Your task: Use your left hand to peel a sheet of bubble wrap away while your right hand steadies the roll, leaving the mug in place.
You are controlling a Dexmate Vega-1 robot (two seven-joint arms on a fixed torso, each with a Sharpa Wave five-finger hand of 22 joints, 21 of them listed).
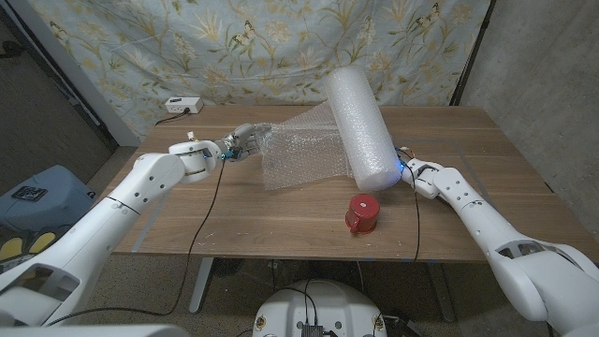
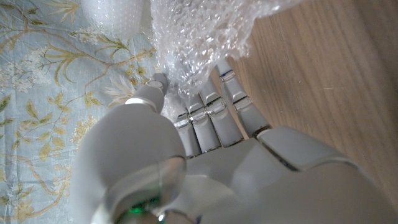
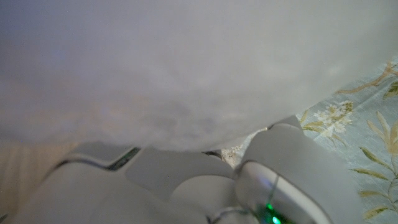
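Observation:
A thick roll of bubble wrap (image 1: 360,126) is held tilted above the wooden table (image 1: 281,225), its far end raised. A loose sheet (image 1: 298,148) stretches from the roll toward the left. My left hand (image 1: 239,142) grips the sheet's edge; the left wrist view shows its fingers (image 2: 211,115) closed into the crumpled wrap (image 2: 199,37). My right hand (image 1: 418,174) holds the roll's near end, and the roll (image 3: 186,68) looms blurred against my right hand (image 3: 186,186) in the right wrist view. A red mug (image 1: 361,214) stands upside down in front of the roll.
A flowered curtain (image 1: 262,47) hangs behind the table. A small white box (image 1: 182,106) sits at the table's far left corner. Cables (image 1: 211,215) run along both arms across the tabletop.

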